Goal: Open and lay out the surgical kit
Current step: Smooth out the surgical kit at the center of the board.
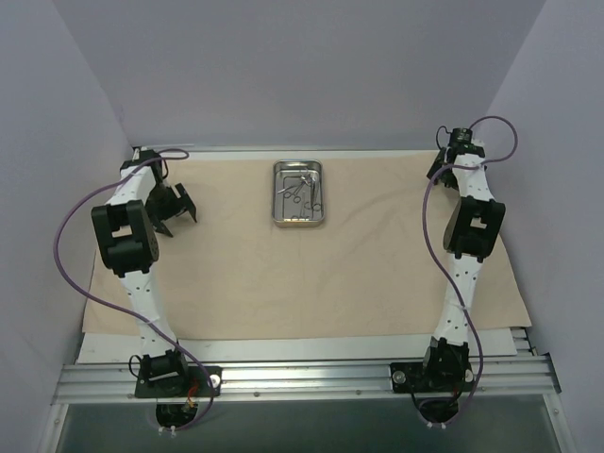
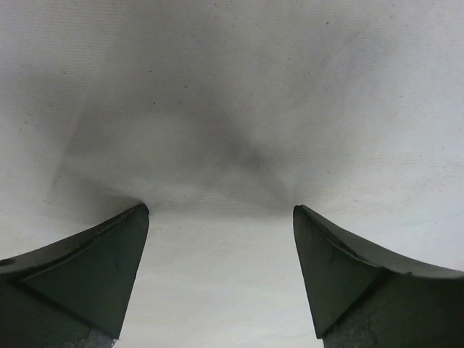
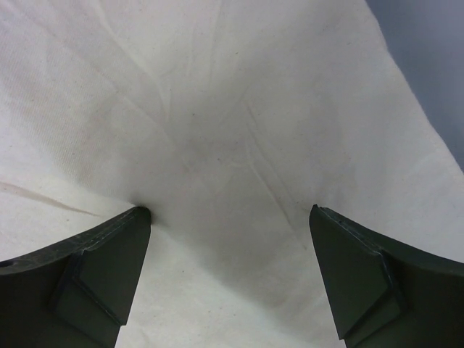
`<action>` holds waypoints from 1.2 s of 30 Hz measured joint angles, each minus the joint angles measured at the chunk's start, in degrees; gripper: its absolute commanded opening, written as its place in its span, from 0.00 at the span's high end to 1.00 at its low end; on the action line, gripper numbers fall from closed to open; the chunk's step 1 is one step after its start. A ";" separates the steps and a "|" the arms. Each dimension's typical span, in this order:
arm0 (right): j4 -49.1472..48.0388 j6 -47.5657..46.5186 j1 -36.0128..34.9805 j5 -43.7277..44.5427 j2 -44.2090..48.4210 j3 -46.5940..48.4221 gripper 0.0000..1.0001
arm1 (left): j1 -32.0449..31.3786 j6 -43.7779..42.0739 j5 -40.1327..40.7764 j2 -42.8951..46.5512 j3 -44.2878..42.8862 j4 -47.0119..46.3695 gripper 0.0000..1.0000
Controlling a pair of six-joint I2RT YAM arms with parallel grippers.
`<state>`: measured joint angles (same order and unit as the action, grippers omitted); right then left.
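The beige wrapping cloth lies spread flat over most of the table. The shiny steel tray sits on it at the back centre, with several silver ring-handled forceps lying inside. My left gripper is open and empty, low over the cloth's back left part, well left of the tray. In the left wrist view its jaws stand wide apart over plain cloth. My right gripper is at the back right. The right wrist view shows it open over creased cloth near the cloth's edge.
Grey-lilac enclosure walls close in the left, right and back. An aluminium rail carries both arm bases at the near edge. Purple cables loop beside each arm. A bare white strip of table shows at the right front.
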<state>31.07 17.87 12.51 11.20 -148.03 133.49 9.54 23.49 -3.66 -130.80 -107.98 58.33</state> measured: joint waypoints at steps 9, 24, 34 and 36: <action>2.14 -0.04 -0.59 0.55 -0.57 1.92 0.02 | 0.04 0.28 2.40 -0.11 -4.74 3.69 0.03; 0.96 5.18 -12.15 -6.45 17.31 -25.29 0.02 | 1.05 1.77 4.28 12.59 15.85 2.62 0.03; -2.58 5.18 -14.58 -6.91 18.67 -31.28 0.01 | 1.53 0.35 -0.39 6.34 12.98 3.58 0.04; -2.32 5.05 -14.58 -6.93 18.45 -30.86 0.01 | 1.66 -0.17 -1.22 4.92 10.93 5.35 0.04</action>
<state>28.75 22.92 -2.07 4.27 -129.58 102.63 11.20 23.31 -4.89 -125.89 -97.06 63.68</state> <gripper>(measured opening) 0.984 0.962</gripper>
